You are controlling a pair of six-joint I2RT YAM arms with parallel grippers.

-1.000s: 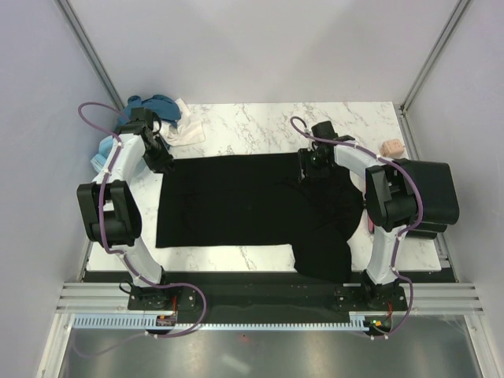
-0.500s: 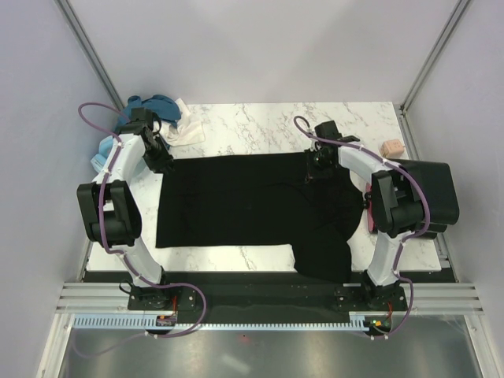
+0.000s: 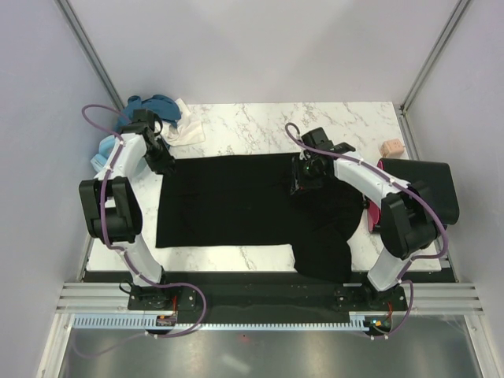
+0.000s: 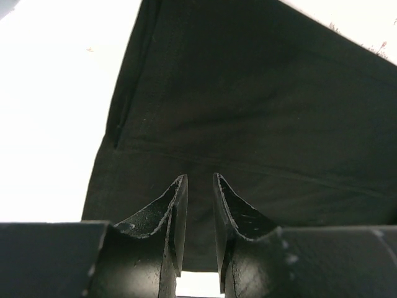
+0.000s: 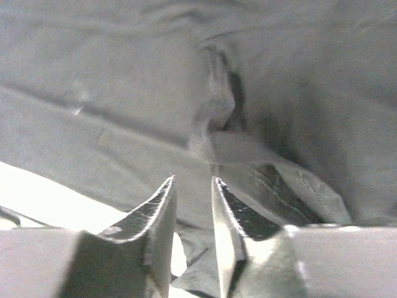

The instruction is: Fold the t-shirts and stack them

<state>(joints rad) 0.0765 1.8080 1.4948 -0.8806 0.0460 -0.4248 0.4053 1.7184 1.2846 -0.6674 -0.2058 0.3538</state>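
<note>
A black t-shirt [image 3: 236,205] lies spread across the marble table [image 3: 260,126], one part hanging down at the near right. My left gripper [image 3: 163,161] is at the shirt's far left corner. In the left wrist view its jaws [image 4: 200,180] stand nearly closed with nothing between them, black cloth [image 4: 260,112] below. My right gripper [image 3: 302,183] is over the shirt's far right part. In the right wrist view [image 5: 192,181] its jaws are nearly closed with nothing between them, a rumpled fold of cloth [image 5: 217,124] below.
A heap of teal-blue [image 3: 153,106], white [image 3: 185,130] and light blue [image 3: 102,150] shirts sits at the far left corner. A small pinkish-beige block [image 3: 391,147] lies far right. A black folded stack [image 3: 429,185] with pink cloth [image 3: 368,216] beneath sits at the right edge.
My right gripper has moved left and nearer, empty above the shirt. The left gripper has stayed at the far left corner.
</note>
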